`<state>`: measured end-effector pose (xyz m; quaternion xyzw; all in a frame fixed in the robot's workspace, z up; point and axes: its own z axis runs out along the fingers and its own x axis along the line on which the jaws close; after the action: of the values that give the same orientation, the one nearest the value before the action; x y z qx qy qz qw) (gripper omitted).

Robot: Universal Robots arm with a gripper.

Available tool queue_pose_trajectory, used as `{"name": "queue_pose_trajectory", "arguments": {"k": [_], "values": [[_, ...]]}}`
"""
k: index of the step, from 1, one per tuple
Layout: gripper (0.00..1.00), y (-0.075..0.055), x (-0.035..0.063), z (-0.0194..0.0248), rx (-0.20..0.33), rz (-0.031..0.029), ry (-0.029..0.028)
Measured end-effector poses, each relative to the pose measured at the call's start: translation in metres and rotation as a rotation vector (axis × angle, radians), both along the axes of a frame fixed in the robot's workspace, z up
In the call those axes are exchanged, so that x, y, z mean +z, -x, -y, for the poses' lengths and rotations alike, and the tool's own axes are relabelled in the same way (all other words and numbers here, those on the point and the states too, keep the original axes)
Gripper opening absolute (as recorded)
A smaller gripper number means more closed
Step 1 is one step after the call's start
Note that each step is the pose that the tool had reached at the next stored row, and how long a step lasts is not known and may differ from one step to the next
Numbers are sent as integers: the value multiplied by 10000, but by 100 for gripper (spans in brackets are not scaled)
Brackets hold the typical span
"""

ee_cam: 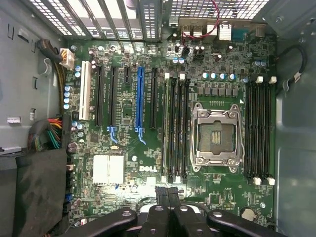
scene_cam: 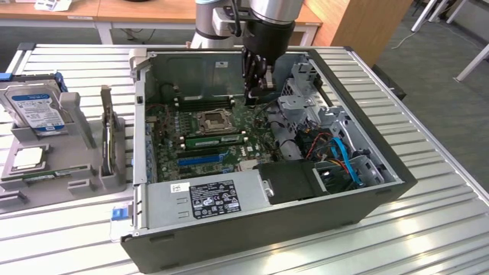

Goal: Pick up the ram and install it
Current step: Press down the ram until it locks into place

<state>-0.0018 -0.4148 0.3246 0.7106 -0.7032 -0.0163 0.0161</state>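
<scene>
- Computer case: one, open.
- Motherboard: one.
- Processor socket: one.
- Memory-slot bank: two, counting the second bank on the socket's other side.
- Ram, green, seated in a slot: one.
- Blue expansion slot: one.
- White expansion slot: one.
- Power supply: one.
- Hard drive: one, on the worktop.
- Gripper: one, with two fingers.
</scene>
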Motion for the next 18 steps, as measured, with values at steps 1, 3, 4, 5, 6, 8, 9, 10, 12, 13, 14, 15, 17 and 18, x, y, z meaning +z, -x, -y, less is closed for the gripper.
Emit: {"name": "queue_pose_trajectory", "arguments": {"k": [1, 3, 4, 5, 6, 8, 9, 10, 12, 13, 14, 15, 17, 18], "values": [[10, 0, 0, 0, 0, 0, 0], [10, 0, 0, 0, 0, 0, 0], [10, 0, 0, 0, 1, 0, 0], [10, 0, -2, 0, 0, 0, 1], [10, 0, -9, 1, 0, 1, -1], [10, 0, -35, 0, 0, -1, -1], [10, 0, -51, 0, 0, -1, -1], [10, 0, -66, 0, 0, -1, -2], [10, 0, -96, 0, 0, -1, -2], [10, 0, -110, 0, 0, -1, -2], [10, 0, -124, 0, 0, -1, -1], [10, 0, -137, 0, 1, -1, -1], [10, 0, -161, 0, 1, -1, -1], [10, 0, -173, 0, 1, -1, -2]]}}
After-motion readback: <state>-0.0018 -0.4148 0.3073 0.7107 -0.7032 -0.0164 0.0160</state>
